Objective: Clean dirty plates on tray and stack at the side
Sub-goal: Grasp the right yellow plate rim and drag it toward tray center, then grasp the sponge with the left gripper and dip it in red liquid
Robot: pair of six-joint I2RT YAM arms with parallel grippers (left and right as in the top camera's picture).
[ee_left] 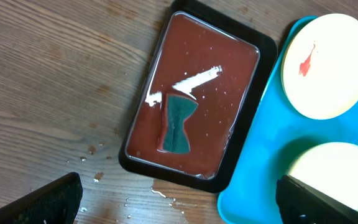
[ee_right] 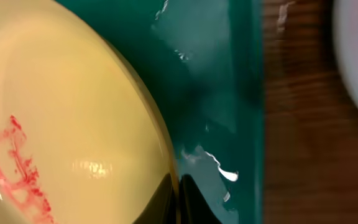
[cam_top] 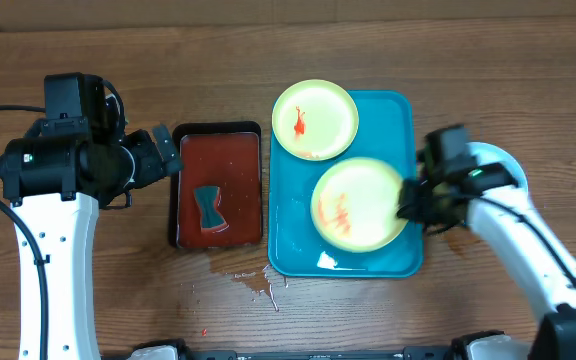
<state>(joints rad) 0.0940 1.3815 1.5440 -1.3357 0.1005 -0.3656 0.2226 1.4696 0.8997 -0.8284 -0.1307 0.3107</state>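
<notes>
- Tray (cam_top: 398, 110) sits right of centre on the bench (cam_top: 488, 70). Two plates are in view, both on the tray.
- Upper plate (cam_top: 315, 120): at the tray's far-left corner, overhanging the rim, with one red smear near its centre.
- Lower plate (cam_top: 360, 204): in the near half of the tray, red streaks on its left side, just beside the upper plate.
- Right pincer (cam_top: 410, 203): at the lower plate's right edge. The wrist view shows dark tips at the plate rim. Cannot tell if it is clamped on the rim or only touching it.
- Left pincer (cam_top: 171, 150): wide open, holding nothing, above the bench beside the left edge of the black tray (cam_top: 180, 135).
- Black tray: just left of the blue tray, filled with red liquid, with a teal sponge (cam_top: 209, 208) lying in it.
- Wet splashes (cam_top: 253, 280) are on the bench near the black tray's near-right corner.
</notes>
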